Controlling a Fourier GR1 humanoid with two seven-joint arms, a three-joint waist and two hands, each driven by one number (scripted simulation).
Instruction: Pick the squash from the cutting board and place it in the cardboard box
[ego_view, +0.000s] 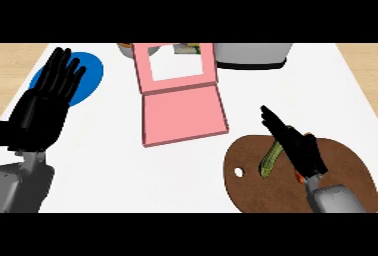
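A slim green squash (270, 159) lies lengthwise on the round dark-brown wooden cutting board (258, 192) at the lower right of the white desk (118, 170), its right flank partly hidden by the robot's black right hand (299, 150). That hand stretches over the board beside the squash, fingers (272, 120) straight and released, pointing toward the far side of the desk; whether it touches the squash cannot be made out. A small orange patch shows at the hand's lower edge, too hidden to identify. The board has a small white hole near its left rim, and its lower edge is cut off by the frame.

The flat pink box (181, 107) with an open windowed lid lies at centre, close to the board; behind its lid something greenish is only partly visible. A grey-white rounded vessel (251, 56) at the top is cropped. The black left hand (48, 105) rests at the left edge, fingers up and relaxed, covering part of a round blue plate (87, 77).
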